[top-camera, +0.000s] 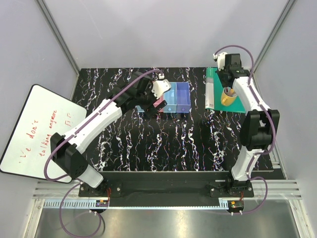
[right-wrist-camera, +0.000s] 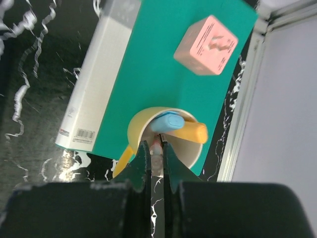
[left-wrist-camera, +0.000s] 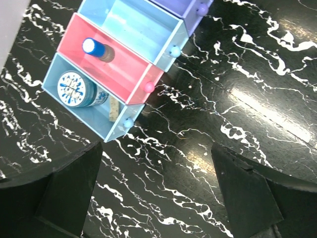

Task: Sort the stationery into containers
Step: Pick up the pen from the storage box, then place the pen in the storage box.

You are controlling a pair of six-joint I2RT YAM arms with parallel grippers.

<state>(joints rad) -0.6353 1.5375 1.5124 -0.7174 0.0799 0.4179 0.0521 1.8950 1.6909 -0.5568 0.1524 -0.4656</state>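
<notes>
Hovering the left gripper (left-wrist-camera: 158,196) over the table (top-camera: 148,144) just short of the bins (top-camera: 171,99), jaws spread wide and gripping nothing. Standing in a row of four near the middle of the far edge, touching side by side. Holding a disc (left-wrist-camera: 70,88) and a small tan piece (left-wrist-camera: 114,108) in the light blue bin (left-wrist-camera: 53,85), and a cylinder (left-wrist-camera: 97,48) in the pink bin (left-wrist-camera: 130,75) beside it. Reaching with the right gripper (right-wrist-camera: 156,145) to the far right corner, over a mug (right-wrist-camera: 136,126) standing on a book (right-wrist-camera: 163,64), jaws pressed nearly together and pinching a slim pale item (right-wrist-camera: 157,150) at the mug's rim. Lying inside the mug, a stick (right-wrist-camera: 193,133) and a blue item (right-wrist-camera: 168,122). Sitting on the book beyond the mug, a cube (right-wrist-camera: 210,44).
</notes>
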